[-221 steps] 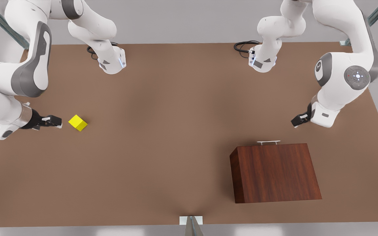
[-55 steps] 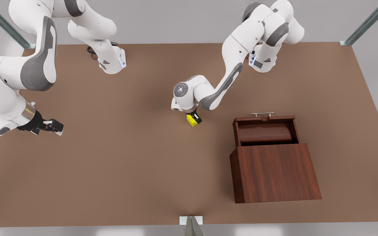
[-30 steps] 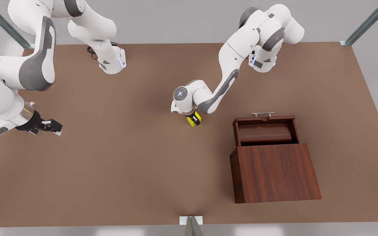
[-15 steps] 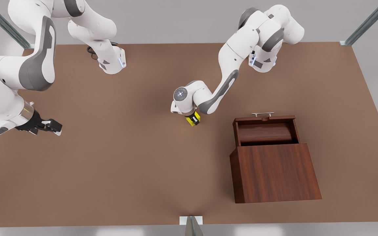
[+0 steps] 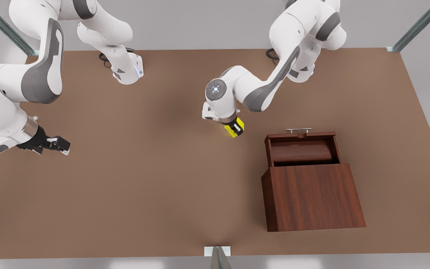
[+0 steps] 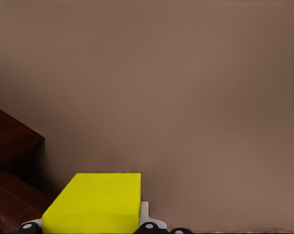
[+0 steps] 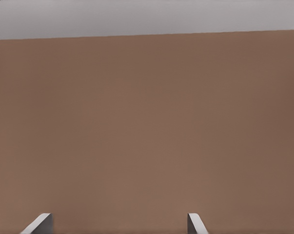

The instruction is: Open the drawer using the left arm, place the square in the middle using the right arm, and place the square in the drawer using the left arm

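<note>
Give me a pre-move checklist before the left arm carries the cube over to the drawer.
1. Cube held by the left gripper: ok, it sits between the fingers in the left wrist view.
2. Cube clear of the table: ok, the left gripper holds it up above the tabletop.
3. Drawer pulled out of the box: ok, its cavity shows open from above.
4. Path from cube to drawer: ok, bare tabletop between them.
5. Right gripper out of the way: ok, it waits open at the front view's left edge, fingertips spread over bare table.
</note>
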`<action>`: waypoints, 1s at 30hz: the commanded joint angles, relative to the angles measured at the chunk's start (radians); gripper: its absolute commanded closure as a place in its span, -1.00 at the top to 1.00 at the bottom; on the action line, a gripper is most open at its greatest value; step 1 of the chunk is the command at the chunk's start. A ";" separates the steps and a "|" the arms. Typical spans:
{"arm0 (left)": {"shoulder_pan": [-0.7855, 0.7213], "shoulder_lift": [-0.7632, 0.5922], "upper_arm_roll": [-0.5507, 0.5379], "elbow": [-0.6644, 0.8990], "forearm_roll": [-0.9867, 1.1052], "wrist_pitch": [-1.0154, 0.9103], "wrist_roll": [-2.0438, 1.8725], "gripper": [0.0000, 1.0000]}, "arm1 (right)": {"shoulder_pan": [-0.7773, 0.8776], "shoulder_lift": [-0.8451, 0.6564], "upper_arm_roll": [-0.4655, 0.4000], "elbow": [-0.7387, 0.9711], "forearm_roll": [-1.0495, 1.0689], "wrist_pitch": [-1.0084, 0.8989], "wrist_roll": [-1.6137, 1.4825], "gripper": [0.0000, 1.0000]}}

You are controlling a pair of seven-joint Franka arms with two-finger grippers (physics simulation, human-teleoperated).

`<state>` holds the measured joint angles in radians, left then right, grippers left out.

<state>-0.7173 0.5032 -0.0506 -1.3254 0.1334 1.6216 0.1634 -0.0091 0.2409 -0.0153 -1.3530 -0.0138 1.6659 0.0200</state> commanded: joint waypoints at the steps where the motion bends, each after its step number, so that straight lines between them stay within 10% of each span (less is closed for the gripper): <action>1: -0.002 -0.009 0.020 0.000 -0.100 -0.015 0.034 0.46 | 0.000 0.000 0.000 0.000 0.000 0.000 0.001 1.00; 11: -0.002 -0.057 0.503 -0.044 -0.245 -0.095 0.774 0.46 | 0.001 0.000 0.000 0.000 0.000 0.000 0.000 1.00; 20: 0.058 0.026 0.505 -0.070 -0.265 -0.072 0.803 0.53 | 0.000 0.000 0.000 0.000 -0.002 -0.002 0.001 1.00; 21: 0.059 0.038 0.505 -0.074 -0.267 -0.071 0.803 1.00 | -0.002 0.000 0.000 0.000 -0.002 -0.002 0.002 1.00; 30: 0.058 0.020 0.520 -0.017 -0.267 -0.229 0.369 1.00 | -0.002 0.000 -0.002 0.002 0.000 -0.002 0.000 1.00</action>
<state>-0.6599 0.5218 0.4756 -1.3286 -0.1337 1.3867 0.5183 -0.0108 0.2409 -0.0169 -1.3529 -0.0138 1.6644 0.0214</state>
